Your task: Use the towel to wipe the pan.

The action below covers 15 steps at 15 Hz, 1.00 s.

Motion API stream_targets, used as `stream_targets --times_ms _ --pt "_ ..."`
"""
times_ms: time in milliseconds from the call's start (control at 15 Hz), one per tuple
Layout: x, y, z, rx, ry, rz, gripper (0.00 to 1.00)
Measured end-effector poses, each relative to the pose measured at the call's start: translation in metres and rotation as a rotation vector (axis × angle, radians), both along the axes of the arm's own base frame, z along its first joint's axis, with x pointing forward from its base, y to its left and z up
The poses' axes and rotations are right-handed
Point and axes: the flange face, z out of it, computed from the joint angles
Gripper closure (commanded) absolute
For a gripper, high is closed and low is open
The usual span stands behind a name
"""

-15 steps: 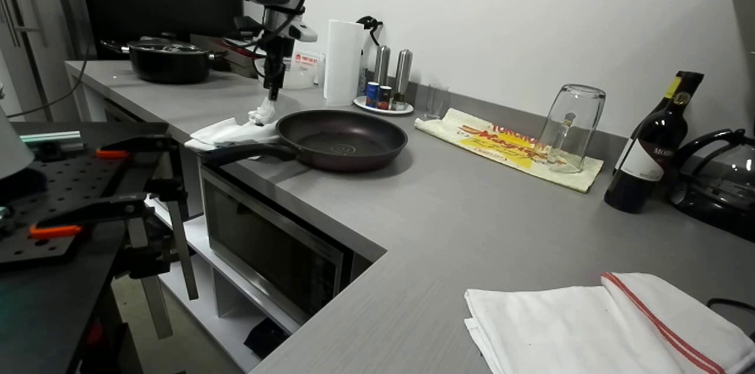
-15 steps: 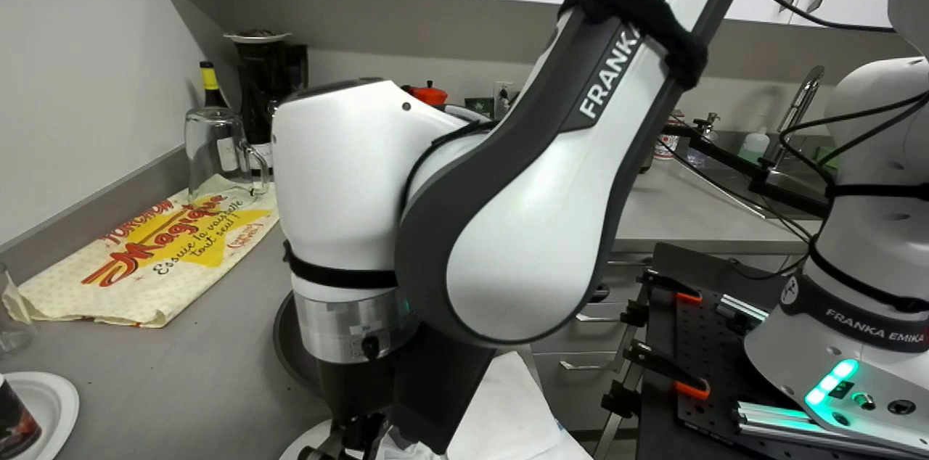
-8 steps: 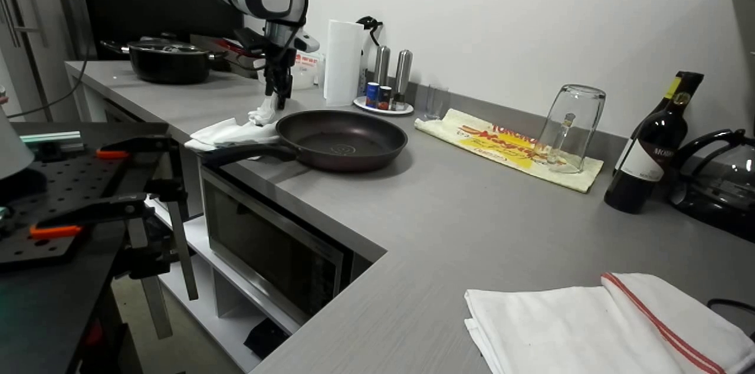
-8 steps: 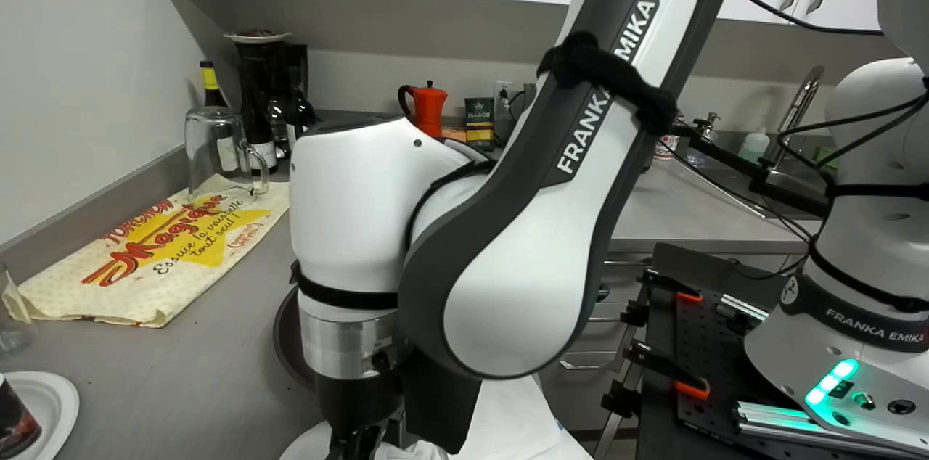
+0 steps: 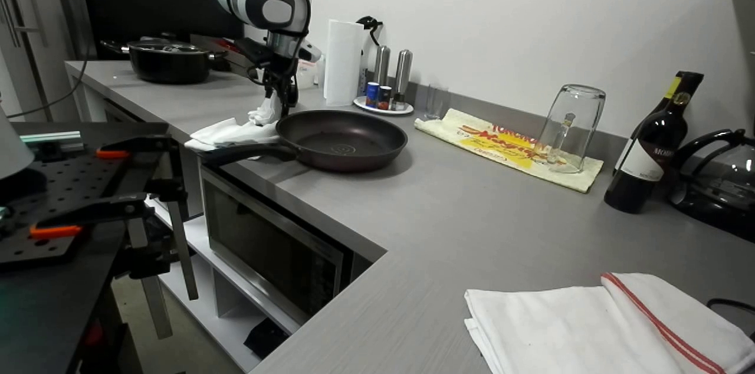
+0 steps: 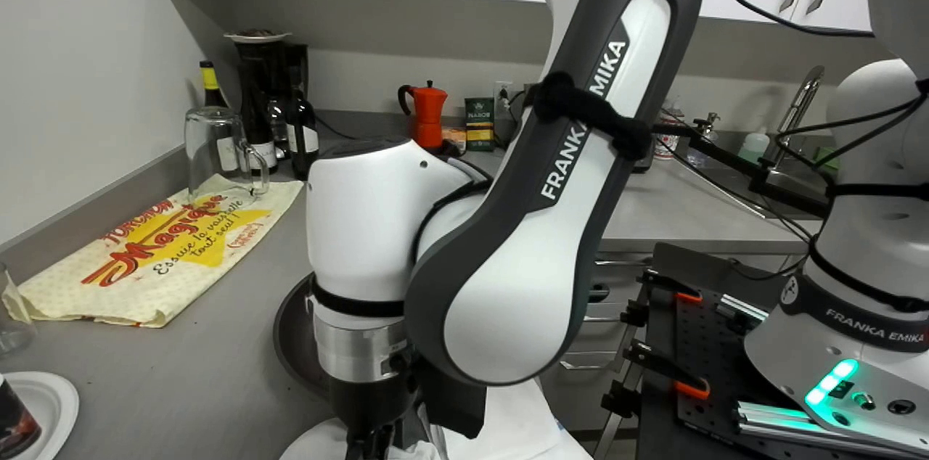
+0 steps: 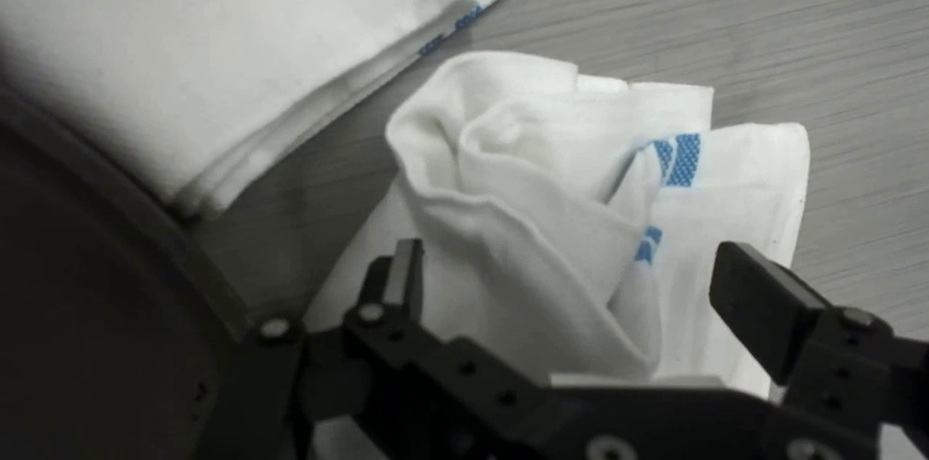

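Down at a crumpled white cloth towel (image 7: 522, 148) with blue stripes, the black two-fingered gripper (image 7: 570, 278) points downward, its fingers (image 7: 762, 307) spread well apart with the bunched fabric showing between them; whether they touch it cannot be told. Just beside that towel lies a folded white cloth (image 7: 239, 46) with a blue-marked edge, the grey countertop (image 7: 798, 17) visible between the two. To their right, in an exterior view, a round dark frying pan (image 5: 342, 144) sits upright, its long black handle (image 5: 250, 154) reaching left past the folded cloth. Farther back stand a white paper towel roll (image 5: 344, 61) and a white plate (image 5: 361, 104) bearing small blue and dark canisters (image 5: 372, 94). Well to the right, a clear glass mug (image 5: 572, 132) rests on a cream cloth (image 5: 483, 141) with red and yellow print, and near right lies a folded white towel (image 5: 560, 327) with red stripes.
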Motion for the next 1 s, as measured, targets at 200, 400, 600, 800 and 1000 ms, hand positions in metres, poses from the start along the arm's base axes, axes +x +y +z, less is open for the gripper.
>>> stream_targets --times_ms 200,400,600,800,1000 --pt "-0.007 0.001 -0.005 0.001 0.014 0.016 0.32" --pt "-0.011 0.006 -0.005 0.007 0.021 0.023 0.57" --pt "-0.013 0.008 -0.004 0.014 0.024 0.025 0.79" --pt "-0.011 0.006 -0.003 0.019 0.028 0.013 0.99" --pt "-0.008 0.003 0.001 0.026 0.034 -0.006 0.96"
